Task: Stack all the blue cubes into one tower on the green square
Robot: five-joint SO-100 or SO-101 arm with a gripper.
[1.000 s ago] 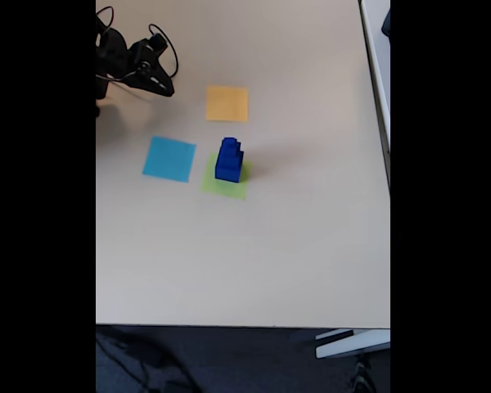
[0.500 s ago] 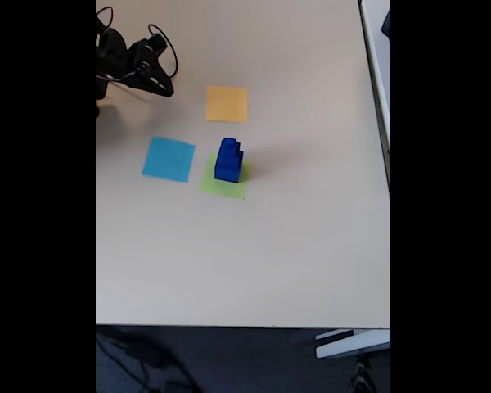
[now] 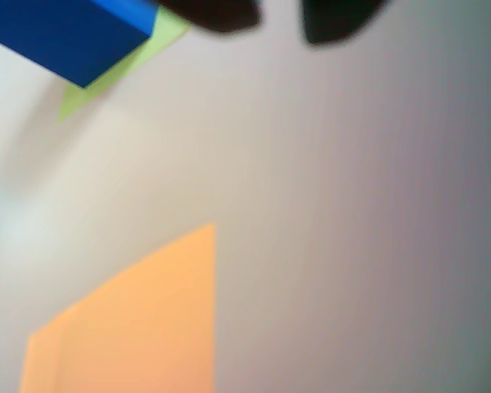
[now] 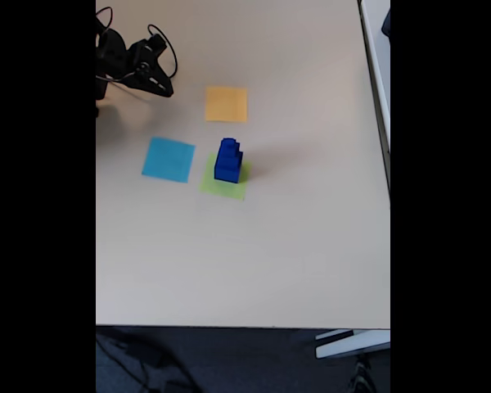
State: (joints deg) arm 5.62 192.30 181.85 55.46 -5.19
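The tower of solid dark-blue cubes (image 4: 228, 160) stands on the flat lime-green paper square (image 4: 222, 187), well apart from the black fingers (image 4: 165, 87), which hold nothing, their opening unclear.

I read this as an office or lab: plain beige desk (image 4: 254, 262), dark carpet (image 4: 229, 360), cables underneath.

No text, label, brand, number or sign can be read on anything here.
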